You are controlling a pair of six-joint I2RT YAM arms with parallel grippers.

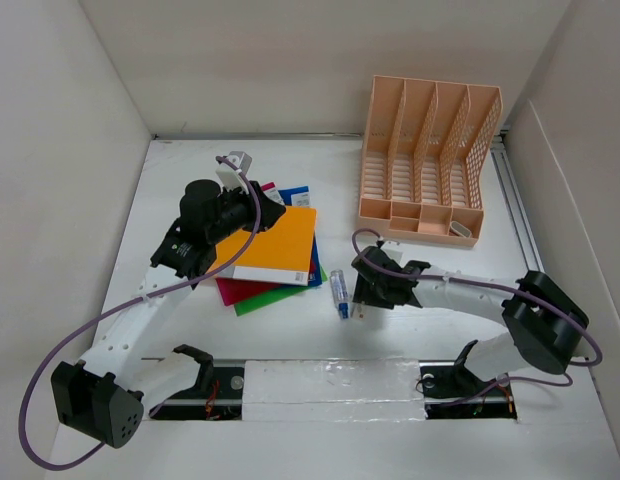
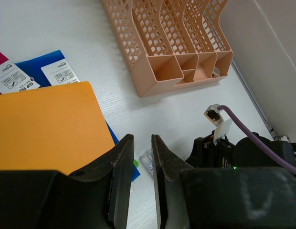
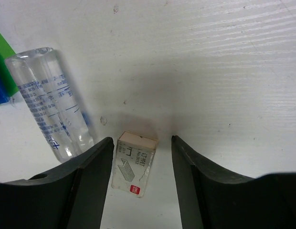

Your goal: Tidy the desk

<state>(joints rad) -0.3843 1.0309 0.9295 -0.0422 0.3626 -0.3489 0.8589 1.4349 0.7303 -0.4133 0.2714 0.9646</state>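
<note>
The white desk (image 1: 440, 325) holds a stack of folders with an orange folder (image 1: 275, 245) (image 2: 47, 126) on top. My left gripper (image 1: 268, 212) (image 2: 141, 138) hovers over the stack's back part, its jaws a narrow gap apart with nothing between them. My right gripper (image 1: 360, 300) (image 3: 141, 143) is low on the desk and open. A small box of staples (image 3: 133, 164) lies flat between its fingers, close to the left one. A clear plastic tube (image 3: 52, 105) (image 1: 338, 288) (image 2: 147, 160) lies just left of that gripper.
A peach slotted file rack (image 1: 425, 160) (image 2: 172, 43) stands at the back right, with a small white item (image 1: 462, 230) in a front compartment. Red (image 1: 240, 292), green (image 1: 280, 298) and blue (image 1: 295, 195) folders lie under the orange one. A taped rail (image 1: 330, 385) runs along the near edge.
</note>
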